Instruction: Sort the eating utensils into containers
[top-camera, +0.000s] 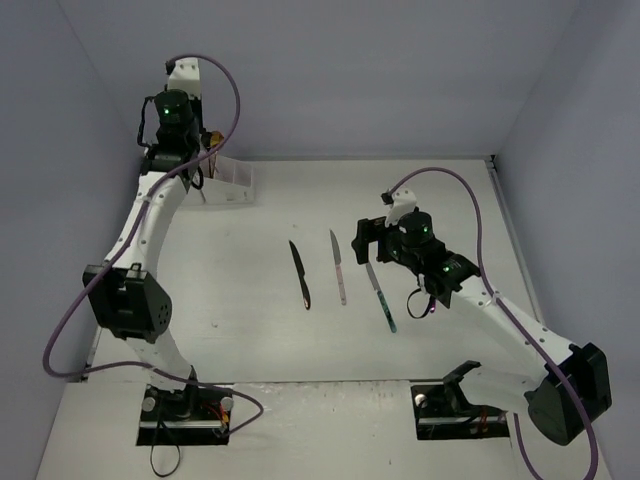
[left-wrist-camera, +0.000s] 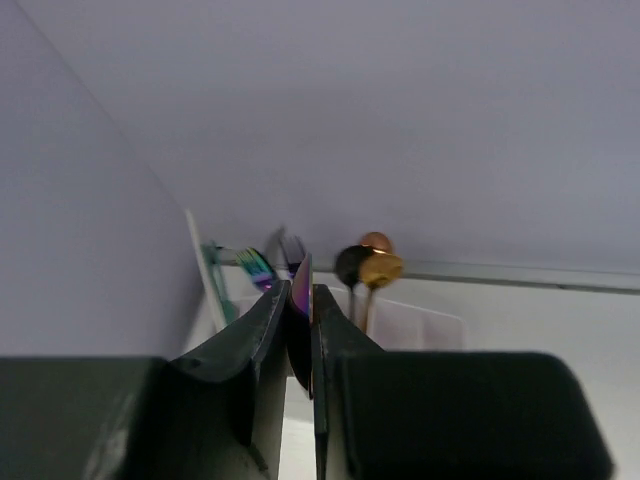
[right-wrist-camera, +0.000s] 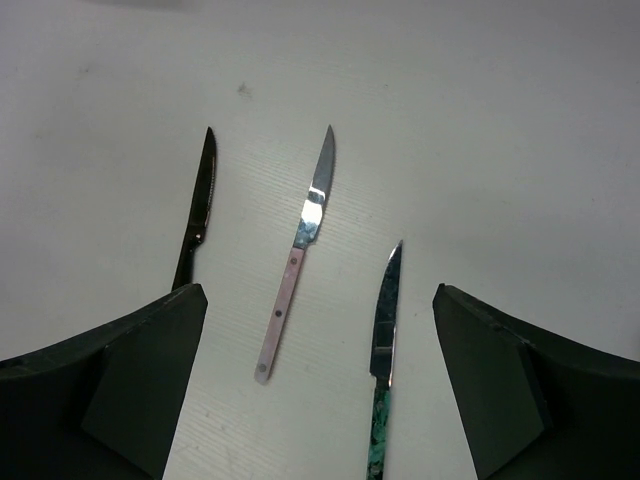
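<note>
Two hands are in view, one toward each side edge of the counter (top-camera: 250, 330); the left hand (left-wrist-camera: 302, 292) is clamped shut on an iridescent utensil (left-wrist-camera: 300, 272), a purple-pink sliver pinched edge-on between its dark fingers (left-wrist-camera: 262, 330), with too little showing to say whether it is a fork, spoon or knife; just beyond that hand stands the white rack (left-wrist-camera: 425, 325), at the far left corner of the counter, with a green-purple utensil (left-wrist-camera: 257, 267), a black spoon (left-wrist-camera: 351, 264), a gold spoon (left-wrist-camera: 383, 268) and a copper spoon (left-wrist-camera: 376, 241) standing upright in it; which compartment each one sits in cannot be told; the right hand (right-wrist-camera: 318, 300) hangs over the middle of the counter with its jaws spread wide and nothing between them; beneath it three knives lie flat, side by side and apart, tips toward the far edge; the black knife (right-wrist-camera: 197, 215) lies nearest the left edge, the pink-handled knife (right-wrist-camera: 300, 250) lies between the other two, and the teal-handled knife (right-wrist-camera: 384, 340) lies nearest the right edge.
</note>
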